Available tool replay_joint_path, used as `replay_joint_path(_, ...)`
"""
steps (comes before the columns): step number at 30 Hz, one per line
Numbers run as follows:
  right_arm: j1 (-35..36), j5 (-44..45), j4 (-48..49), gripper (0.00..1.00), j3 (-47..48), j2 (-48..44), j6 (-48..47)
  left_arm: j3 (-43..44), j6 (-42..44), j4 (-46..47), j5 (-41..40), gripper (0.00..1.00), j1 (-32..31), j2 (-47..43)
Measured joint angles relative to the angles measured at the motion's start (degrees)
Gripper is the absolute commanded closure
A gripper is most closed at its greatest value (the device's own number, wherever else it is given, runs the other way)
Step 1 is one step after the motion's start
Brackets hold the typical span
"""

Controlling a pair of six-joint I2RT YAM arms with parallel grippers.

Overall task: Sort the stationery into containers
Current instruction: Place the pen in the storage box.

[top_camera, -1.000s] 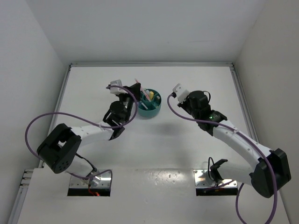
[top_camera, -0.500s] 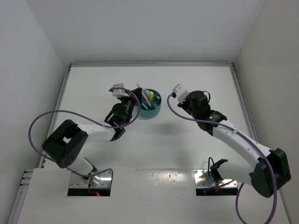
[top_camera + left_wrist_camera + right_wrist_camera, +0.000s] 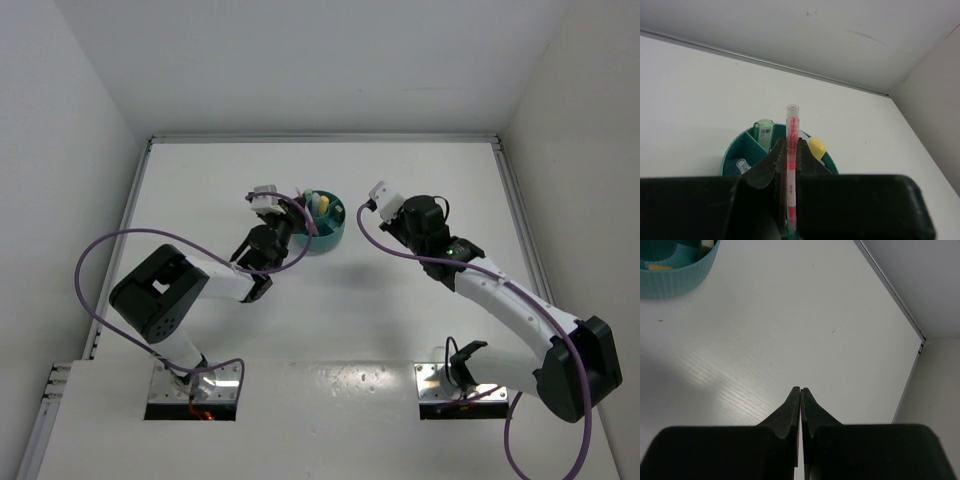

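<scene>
My left gripper (image 3: 791, 142) is shut on a thin pink-red pen (image 3: 792, 117), which stands upright between the fingers with its clear tip above the teal bowl (image 3: 731, 154). The gripper hangs over the bowl's near-left side (image 3: 302, 216). Inside the divided bowl (image 3: 328, 241) lie a yellow marker (image 3: 816, 147), a green stick (image 3: 763, 130) and a clear-capped blue item (image 3: 742, 165). My right gripper (image 3: 800, 390) is shut with nothing in it, hovering over bare table to the right of the bowl (image 3: 677, 276).
The white table (image 3: 330, 320) is boxed in by white walls at the back and both sides, with a metal rail (image 3: 790, 70) along the far edge. The right arm (image 3: 500, 295) stretches across the table's right half.
My left gripper has moved down with the pen, staying at the bowl's near-left side. The right arm has stayed where it was.
</scene>
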Motion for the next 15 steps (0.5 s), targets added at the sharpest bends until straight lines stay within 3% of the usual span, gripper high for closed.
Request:
replay_joint_path(4,0.0,0.0,0.0,0.99,0.0,0.0,0.0,0.0,1.22,-0.33,0.5,0.75,-0.02,0.0)
replay_joint_path(5,0.0,0.0,0.0,0.98,0.0,0.0,0.0,0.0,1.29,-0.72,0.63,0.61,-0.02,0.0)
replay_joint_path(7,0.0,0.0,0.0,0.98,0.0,0.02,0.0,0.0,1.66,-1.62,0.79,0.58,-0.02,0.0)
replay_joint_path(11,0.0,0.0,0.0,0.98,-0.02,0.02,-0.02,0.02,1.79,-2.62,1.42,0.4,-0.02,0.0)
replay_joint_path(15,0.0,0.0,0.0,0.94,-0.02,0.02,0.0,0.02,1.99,-3.26,2.03,0.33,-0.04,-0.07)
